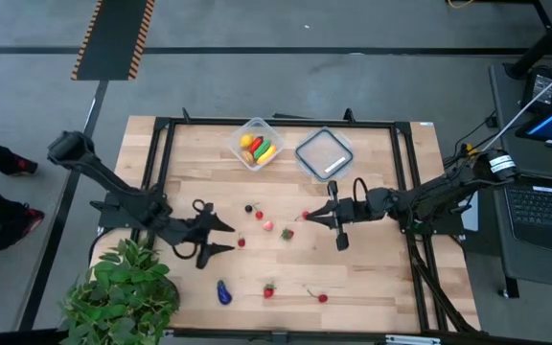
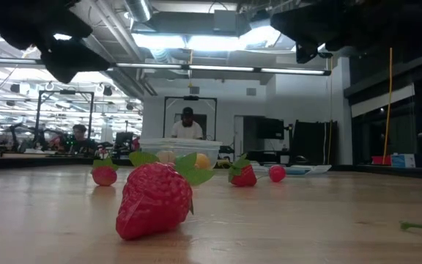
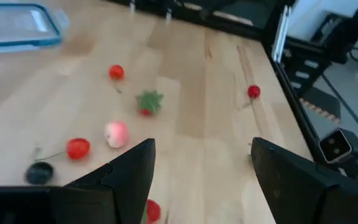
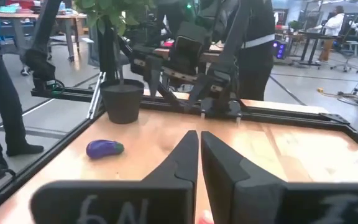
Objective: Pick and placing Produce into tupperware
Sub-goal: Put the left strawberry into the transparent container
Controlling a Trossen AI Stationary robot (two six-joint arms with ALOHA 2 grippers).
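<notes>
Strawberry [image 2: 154,199], foreground, loose on table [image 1: 381,278]. Beyond: scattered berries, left gripper [image 1: 220,236] spread wide, empty; right gripper [image 1: 316,217] closed, empty. Farthest: tupperware [image 1: 257,144], partly filled. Advice: straddle one piece squarely before closing.

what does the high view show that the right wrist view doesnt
Only the high view shows the tupperware holding some produce, the lid beside it, and the berries scattered mid-table. Only the right wrist view shows the plant's pot and a person's legs close up. Both show the purple eggplant, the open left gripper and the shut right gripper.
</notes>
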